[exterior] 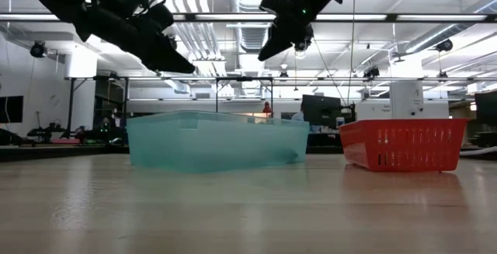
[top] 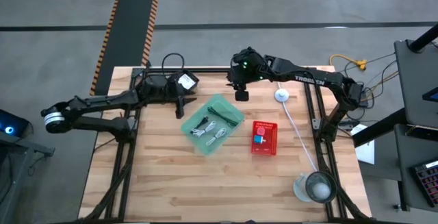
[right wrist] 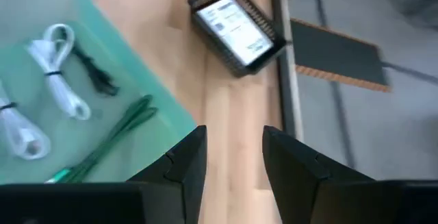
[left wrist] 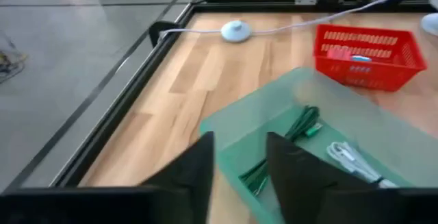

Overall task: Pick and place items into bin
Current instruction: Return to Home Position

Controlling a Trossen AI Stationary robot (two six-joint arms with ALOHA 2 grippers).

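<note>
Step in hand is reading as return-to-home, sorting apparently finished. The next move is calling for both arms drawing back to their own sides.

- Red bin is sitting at 4 o'clock on the tabletop, holding a blue adapter.
- Green bin at centre is holding the cables.
- Left gripper is hovering at the green bin's 10 o'clock and right gripper at its 1 o'clock. Both have fingers apart, holding nothing.
- Black bin is sitting at 11.

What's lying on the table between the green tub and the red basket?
Nothing; the high view shows only bare wooden table between the green tub and the red basket.
</note>
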